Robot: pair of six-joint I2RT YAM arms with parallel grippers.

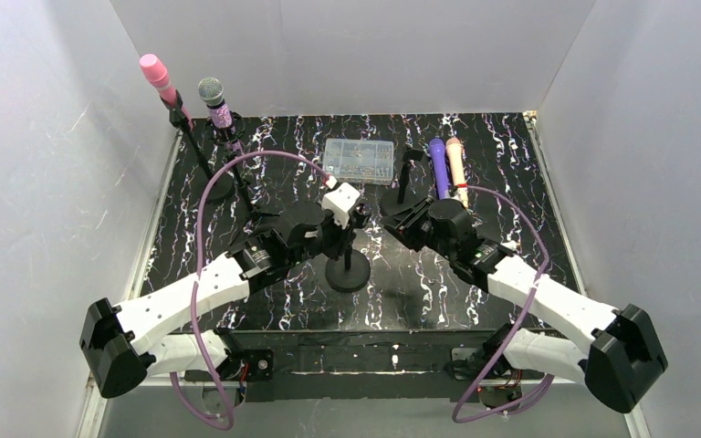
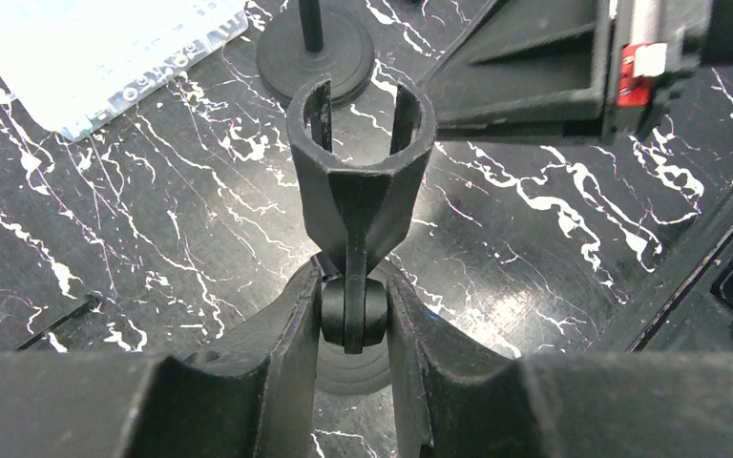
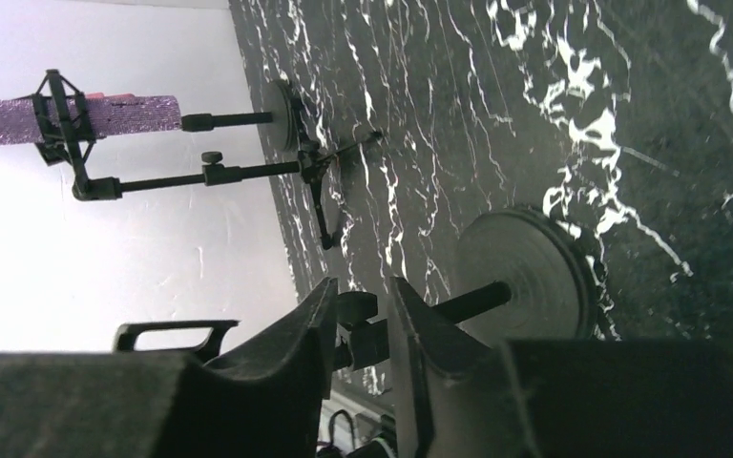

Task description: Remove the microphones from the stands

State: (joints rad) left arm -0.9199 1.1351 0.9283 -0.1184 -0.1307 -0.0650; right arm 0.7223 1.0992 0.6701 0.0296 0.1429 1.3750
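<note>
A short black stand with a round base (image 1: 348, 272) stands mid-table, and its clip (image 2: 361, 124) is empty. My left gripper (image 1: 354, 226) is shut on the stand's pivot joint (image 2: 353, 310) just under the clip. My right gripper (image 1: 391, 228) hovers close on the stand's right, turned on its side. Its jaws stand a narrow gap apart (image 3: 363, 286) and grip nothing. The stand's post and base (image 3: 525, 277) show behind them. A pink microphone (image 1: 155, 71) and a glittery purple microphone (image 1: 214, 99) sit in tall stands at the back left.
A purple microphone (image 1: 438, 164) and a peach one (image 1: 456, 162) lie on the table at the back right. Another short, empty stand (image 1: 402, 196) is behind my right gripper. A clear plastic box (image 1: 359, 160) lies at the back centre. White walls enclose the table.
</note>
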